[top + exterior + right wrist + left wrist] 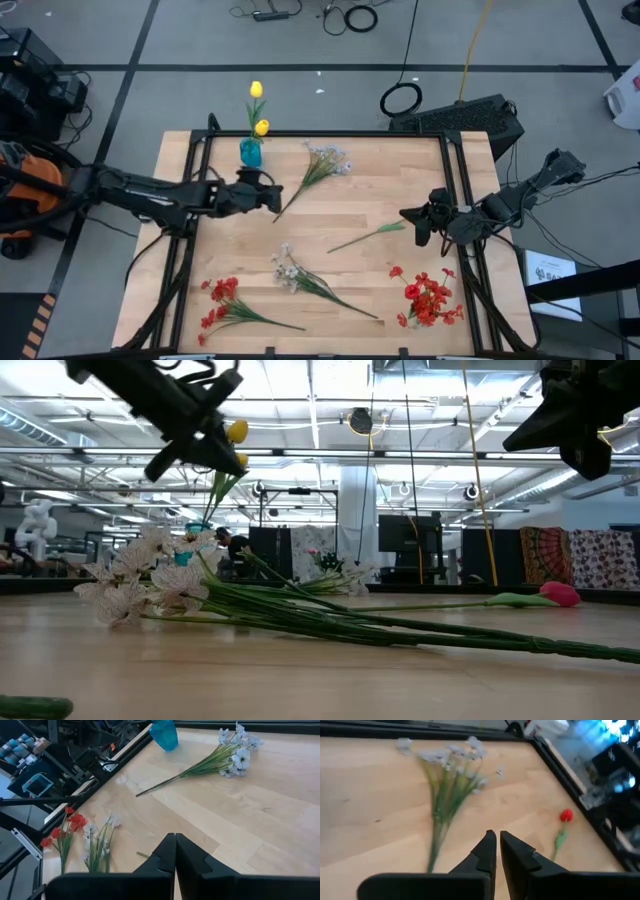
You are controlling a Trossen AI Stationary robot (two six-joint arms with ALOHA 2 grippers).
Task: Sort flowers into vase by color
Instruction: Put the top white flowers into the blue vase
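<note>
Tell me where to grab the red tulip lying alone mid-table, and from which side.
Grip the red tulip at mid-stem, coming straight down from above. It lies flat on the table, its thin stem running diagonally with bare wood on both sides, so fingers set across the stem should fit. The right gripper, shut, hangs nearest.

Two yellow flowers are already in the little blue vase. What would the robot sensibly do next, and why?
Probably reopen the left tool and lower it onto the stem of the white sprig just beyond it. Its fingers are nearly shut on nothing, above the table. The vase holds only yellow tulips, while white and red flowers lie loose. The right tool waits shut near the red tulip.
</note>
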